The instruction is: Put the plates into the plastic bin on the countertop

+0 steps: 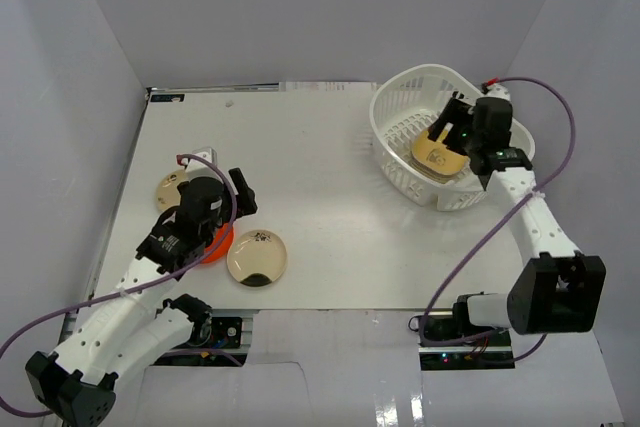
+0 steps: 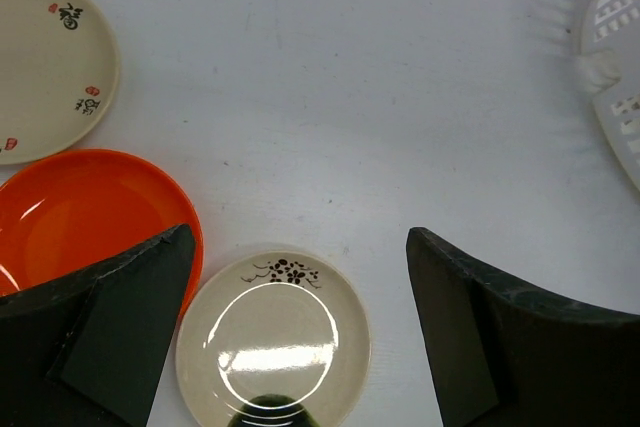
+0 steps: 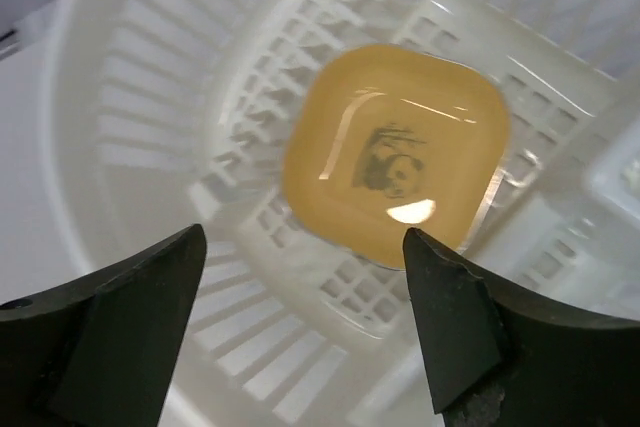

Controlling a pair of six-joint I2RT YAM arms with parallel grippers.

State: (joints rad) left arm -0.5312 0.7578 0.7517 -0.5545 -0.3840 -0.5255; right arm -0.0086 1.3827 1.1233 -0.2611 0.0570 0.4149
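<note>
Smooth white countertop (image 1: 320, 147); slotted plastic bin (image 1: 392, 162) holds glossy rounded-square plate (image 3: 395, 152).

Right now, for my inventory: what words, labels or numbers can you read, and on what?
Cream plate, far left: dark brush character and red stamps, too small to read.
Yellow plate in the plastic bin: panda-like picture, no words.
Round cream plate: blossom sprig, no words.
No other text.

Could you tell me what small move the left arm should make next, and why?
Probably lower the left pincer onto the cream flowered plate and close on its rim. Its jaws are open, and that plate lies on the table between them in the wrist view, outside the basket. The right pincer, open, hangs over a yellow plate in the basket.
</note>
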